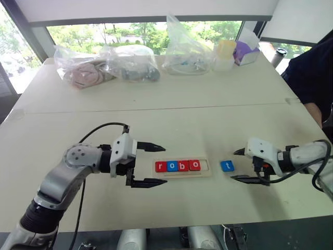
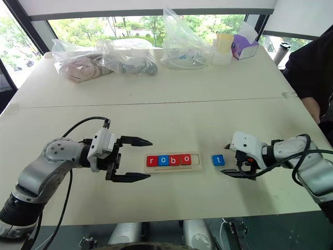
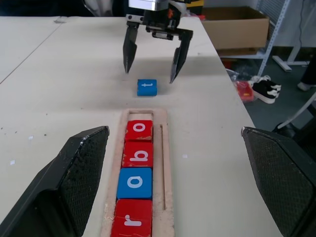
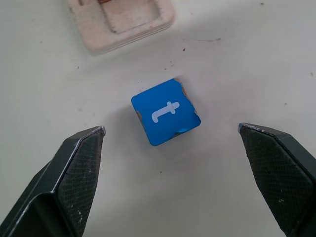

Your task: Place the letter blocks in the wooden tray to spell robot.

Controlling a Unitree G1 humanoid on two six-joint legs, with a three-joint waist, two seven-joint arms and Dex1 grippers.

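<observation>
**Four letters in, one "t" to go**

The wooden tray (image 1: 182, 167) lies on the table (image 1: 171, 120), near its front edge and about halfway along it. Four letter blocks sit in it in a row: a red "r" (image 1: 161, 166), a blue "o" (image 1: 172, 166), a red "b" (image 1: 183, 166) and a red "o" (image 1: 194, 165). That spells "robo". One space at the right end of the tray is bare.

The last block, the blue "t" (image 1: 227, 165), lies flat on the table just past that end of the tray, apart from it. It looks a bit turned, not lined up with the tray.

The right pincer (image 1: 240, 165) is wide open, its fingertips just short of the "t", and grips nothing. The left pincer (image 1: 156, 165) is wide open too, by the left end of the tray, gripping nothing.

So I think only the "t" is left to put in.

Some things are hard to see. At the far edge of the table are see-through plastic bags (image 1: 130, 62); I cannot tell what is in them. A person's dark sleeve (image 1: 312, 73) is cut off at the table's right edge.
</observation>
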